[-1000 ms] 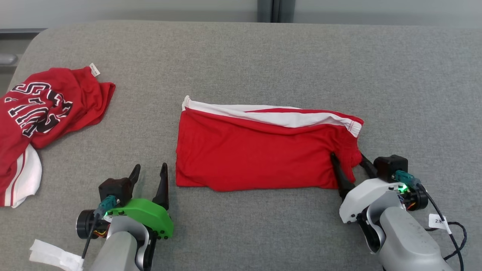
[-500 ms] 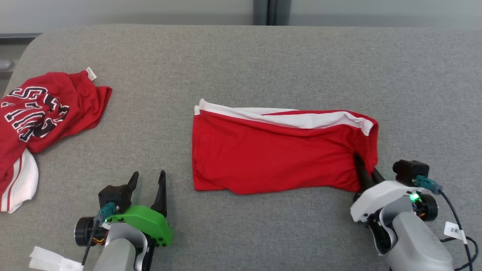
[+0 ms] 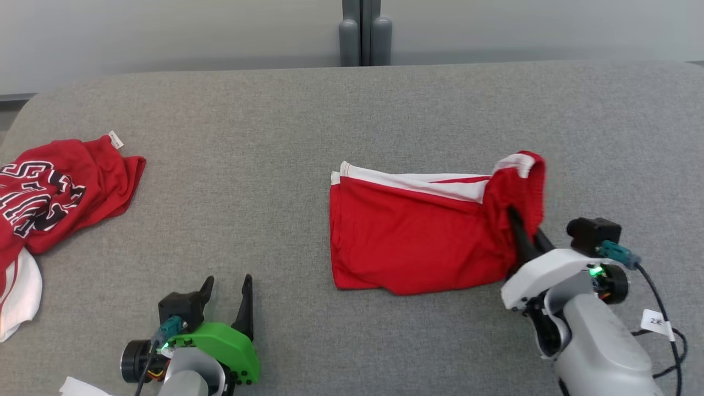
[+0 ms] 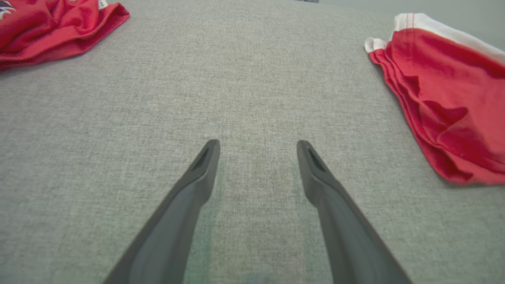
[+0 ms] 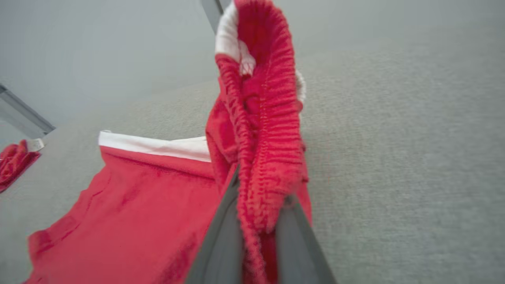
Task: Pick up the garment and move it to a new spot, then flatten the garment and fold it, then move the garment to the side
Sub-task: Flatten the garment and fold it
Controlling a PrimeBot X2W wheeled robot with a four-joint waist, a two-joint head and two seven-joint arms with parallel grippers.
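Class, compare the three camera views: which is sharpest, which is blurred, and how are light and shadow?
Head view: even, soft light, sharp throughout, only a thin shadow under the red shorts. Left wrist view: crisp weave on the grey surface around the left gripper, no glare. Right wrist view: the softest; the raised waistband and the surface behind it look smeared.

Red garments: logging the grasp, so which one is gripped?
The folded shorts with the white stripe, waistband pinched by the right gripper; the lettered jersey lies untouched at the left.
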